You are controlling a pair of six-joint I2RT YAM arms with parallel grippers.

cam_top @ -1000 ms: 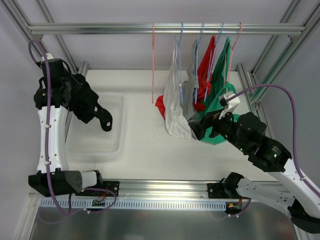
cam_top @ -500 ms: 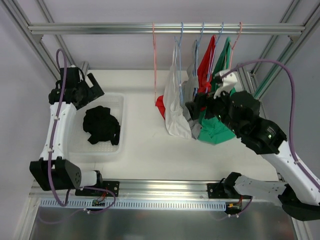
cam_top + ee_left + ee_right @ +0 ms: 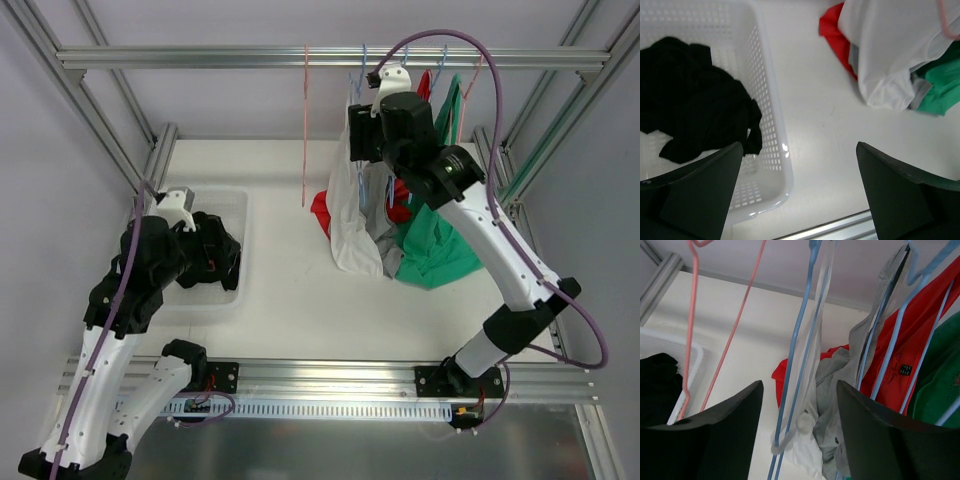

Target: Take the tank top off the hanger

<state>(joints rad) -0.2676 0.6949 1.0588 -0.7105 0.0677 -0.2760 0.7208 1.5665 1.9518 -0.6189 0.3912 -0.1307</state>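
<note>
A white tank top (image 3: 346, 215) hangs on a blue hanger (image 3: 357, 92) from the top rail, leftmost of the hung garments. My right gripper (image 3: 362, 135) is raised beside the hanger's upper part. In the right wrist view its jaws (image 3: 800, 386) stand apart, with the blue hanger (image 3: 797, 340) wires and the sheer white tank top (image 3: 823, 315) strap between them, untouched. My left gripper (image 3: 212, 262) hovers over the basket, open and empty, its jaws (image 3: 799, 147) wide apart above the basket's edge and the table.
A white basket (image 3: 228, 200) at the left holds a black garment (image 3: 695, 115). Grey (image 3: 378, 190), red (image 3: 320, 212) and green (image 3: 435, 250) garments hang on further hangers to the right. An empty pink hanger (image 3: 304, 120) hangs left of the white one.
The left gripper opened and dropped the black garment into the basket, then drew back toward the near side. The right arm rose from the green garment to the white top's hanger, jaws narrowing.
</note>
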